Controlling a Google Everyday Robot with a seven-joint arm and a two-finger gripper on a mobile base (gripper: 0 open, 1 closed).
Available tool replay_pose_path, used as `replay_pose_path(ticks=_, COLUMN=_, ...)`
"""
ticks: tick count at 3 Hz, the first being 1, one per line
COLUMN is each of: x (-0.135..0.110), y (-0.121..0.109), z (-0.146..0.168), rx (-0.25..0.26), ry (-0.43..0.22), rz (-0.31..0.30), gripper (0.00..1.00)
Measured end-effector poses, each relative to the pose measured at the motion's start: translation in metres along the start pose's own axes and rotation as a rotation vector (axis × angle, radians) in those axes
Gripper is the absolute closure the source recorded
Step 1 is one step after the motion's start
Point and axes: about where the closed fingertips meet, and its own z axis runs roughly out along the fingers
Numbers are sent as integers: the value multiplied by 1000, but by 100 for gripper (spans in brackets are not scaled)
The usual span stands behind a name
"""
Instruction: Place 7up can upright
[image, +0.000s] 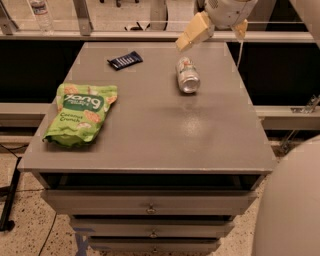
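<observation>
hovering end effector (210, 39), top cut off | 7up can (188, 75) lying near

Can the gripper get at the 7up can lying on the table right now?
Probably yes. The gripper hangs open just above and behind the 7up can, which lies on its side with nothing touching it; the green snack bag and dark packet sit well away from it.

Dim warm light, end effector (215, 35) at top
</observation>
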Motion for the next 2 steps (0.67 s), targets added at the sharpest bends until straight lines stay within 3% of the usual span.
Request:
replay_pose_path(ticks=1, x=-22, y=8, z=24, rx=44, ry=2, rz=81, gripper=0)
replay_pose_path(ticks=2, x=-36, y=20, z=58, rx=103, ry=25, rz=121, gripper=0)
